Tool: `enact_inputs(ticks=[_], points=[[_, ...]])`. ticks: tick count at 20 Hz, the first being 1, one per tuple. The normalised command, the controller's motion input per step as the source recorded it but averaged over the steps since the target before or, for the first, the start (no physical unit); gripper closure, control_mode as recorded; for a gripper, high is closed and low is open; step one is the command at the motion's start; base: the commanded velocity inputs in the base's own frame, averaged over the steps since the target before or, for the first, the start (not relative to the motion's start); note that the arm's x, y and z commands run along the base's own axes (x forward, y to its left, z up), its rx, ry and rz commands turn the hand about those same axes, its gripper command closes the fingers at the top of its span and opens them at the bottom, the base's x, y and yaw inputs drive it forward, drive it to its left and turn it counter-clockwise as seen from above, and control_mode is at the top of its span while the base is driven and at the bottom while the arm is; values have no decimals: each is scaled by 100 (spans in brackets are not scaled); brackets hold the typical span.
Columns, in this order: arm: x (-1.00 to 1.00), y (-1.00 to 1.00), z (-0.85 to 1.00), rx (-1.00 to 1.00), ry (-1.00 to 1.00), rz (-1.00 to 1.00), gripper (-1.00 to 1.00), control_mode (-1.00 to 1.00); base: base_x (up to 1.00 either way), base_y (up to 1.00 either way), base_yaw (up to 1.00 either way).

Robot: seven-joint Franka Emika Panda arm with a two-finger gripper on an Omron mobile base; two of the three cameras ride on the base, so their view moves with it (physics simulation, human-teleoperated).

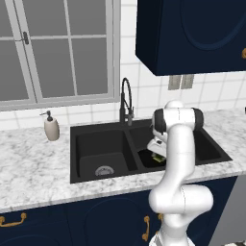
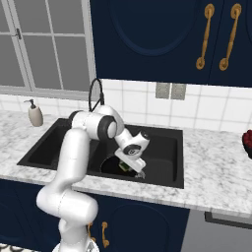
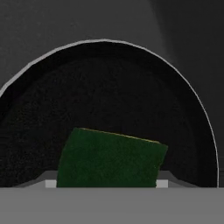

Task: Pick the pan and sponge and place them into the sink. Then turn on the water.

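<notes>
With the sponge (image 3: 111, 159) seemingly clamped between the gripper (image 3: 106, 183) fingers just above the pan (image 3: 109, 100), open straight and lift clear.

The arm (image 1: 178, 158) is built of smooth, glossy white rounded links, joined by bulbous elbow-like housings. Dark, near-black bands are seen at the joints, most plainly on the thick cylindrical joint at the top of the tall link. A round dark disc with a pale centre is set into the white wrist housing (image 2: 133, 145). No cables, screws or markings can be made out.
</notes>
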Motion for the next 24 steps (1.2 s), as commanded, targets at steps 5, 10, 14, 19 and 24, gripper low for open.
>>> enact_inputs(ticks=[5, 10, 14, 19, 24], points=[[52, -10, -64, 5, 0, 13, 100, -100, 0, 0, 0], [36, -12, -62, 6, 0, 11, -100, -100, 0, 0, 0], [1, -15, -20, 9, -3, 6, -100, -100, 0, 0, 0], [-36, -7, 0, 8, -13, 6, -100, -100, 0, 0, 0], [-48, 5, 32, 0, -12, 2, -100, -100, 0, 0, 0]])
